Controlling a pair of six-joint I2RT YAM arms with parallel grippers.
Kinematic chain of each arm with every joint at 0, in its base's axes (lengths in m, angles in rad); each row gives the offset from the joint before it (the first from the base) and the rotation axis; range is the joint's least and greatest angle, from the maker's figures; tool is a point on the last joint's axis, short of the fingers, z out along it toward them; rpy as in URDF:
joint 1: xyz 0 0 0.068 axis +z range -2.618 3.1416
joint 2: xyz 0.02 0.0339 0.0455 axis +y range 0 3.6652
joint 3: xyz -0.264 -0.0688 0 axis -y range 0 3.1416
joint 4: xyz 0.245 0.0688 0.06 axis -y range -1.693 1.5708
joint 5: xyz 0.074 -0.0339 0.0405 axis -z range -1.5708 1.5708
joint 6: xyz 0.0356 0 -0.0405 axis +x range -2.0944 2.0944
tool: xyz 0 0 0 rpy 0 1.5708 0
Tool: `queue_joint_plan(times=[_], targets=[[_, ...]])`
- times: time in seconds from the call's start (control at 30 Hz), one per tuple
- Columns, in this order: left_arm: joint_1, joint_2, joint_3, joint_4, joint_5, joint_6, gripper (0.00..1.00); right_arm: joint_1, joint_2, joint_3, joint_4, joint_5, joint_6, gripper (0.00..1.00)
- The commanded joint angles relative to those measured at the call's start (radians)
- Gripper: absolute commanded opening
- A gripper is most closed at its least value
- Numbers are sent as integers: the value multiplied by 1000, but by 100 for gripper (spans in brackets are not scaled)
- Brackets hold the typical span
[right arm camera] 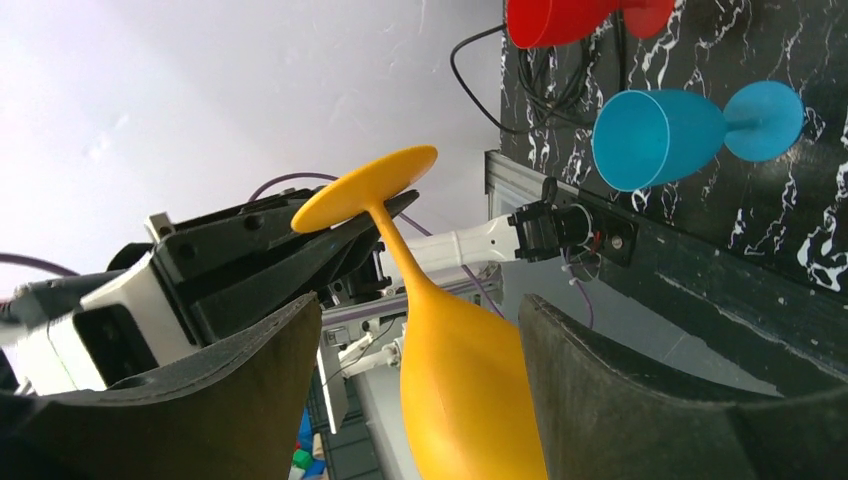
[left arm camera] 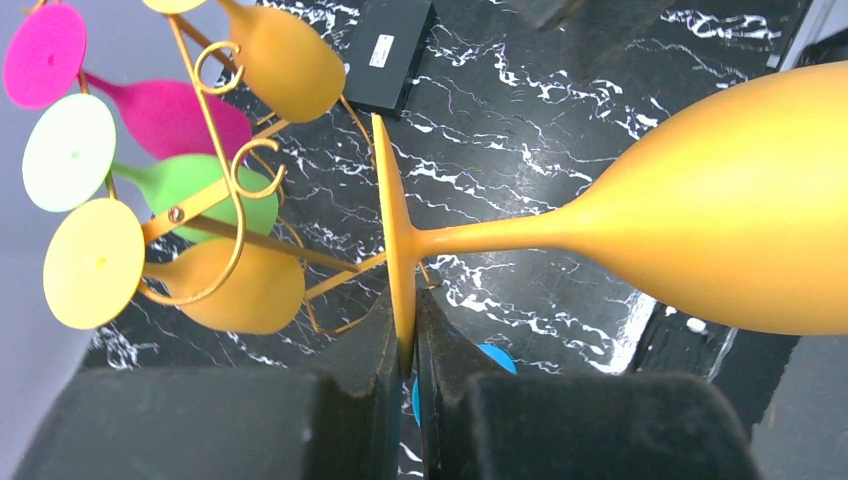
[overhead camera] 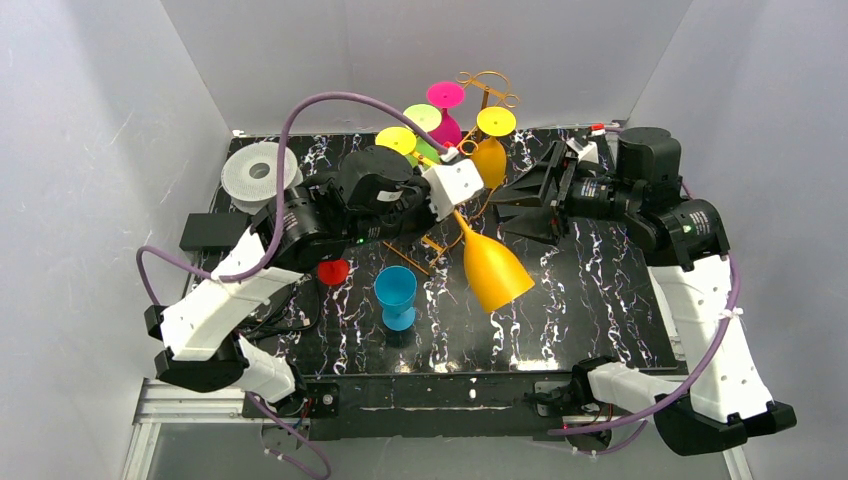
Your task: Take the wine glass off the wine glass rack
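**Grip.** The left pincer (left arm camera: pixel 404 345) is clamped shut on the edge of the disc foot (left arm camera: pixel 393 230) of the orange wine glass (overhead camera: pixel 495 270). Gripping the foot leaves the stem and bowl free. The glass lies tilted, bowl towards the near edge of the worktop (overhead camera: pixel 590 300), and hangs in the air above it.

**Position of the glass.** The glass is clear of the wine glass rack (left arm camera: pixel 195 207) and just in front of it. The rack stands at the back and carries the other glasses upside down: pink, green, yellow and orange.

**Second arm.** The right pincer (right arm camera: pixel 420 310) stands wide open, one finger on each side of the bowl, with a gap at both sides. It holds nothing. This position probably prepares a handover or steadies the bowl.

**Surface.** The worktop is black with white marble veining. On it are a blue glass (overhead camera: pixel 397 293), a red glass (overhead camera: pixel 333 271), a black box (overhead camera: pixel 213 232) and a white round spool (overhead camera: pixel 258 172).

**Room.** Plain pale panels enclose the worktop on three sides.
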Motion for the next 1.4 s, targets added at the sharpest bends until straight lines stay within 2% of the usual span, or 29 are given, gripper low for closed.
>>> queue_joint_plan(times=[0.0,0.4,0.7,1.07,1.37], targets=[[-2,-56,-13,-7,-78,-157,0,3,-30,-9,116,5,-18,79],[-2,-141,-80,51,-181,-390,0,2,-81,-38,244,67,-9,79],[-2,-155,-49,62,-266,-544,0,3,-146,-52,252,232,-1,80],[-2,-127,4,78,-311,-649,0,2,-245,-82,268,407,-21,80],[-1,-102,29,71,-316,-665,0,2,-272,-95,288,420,-31,80]])
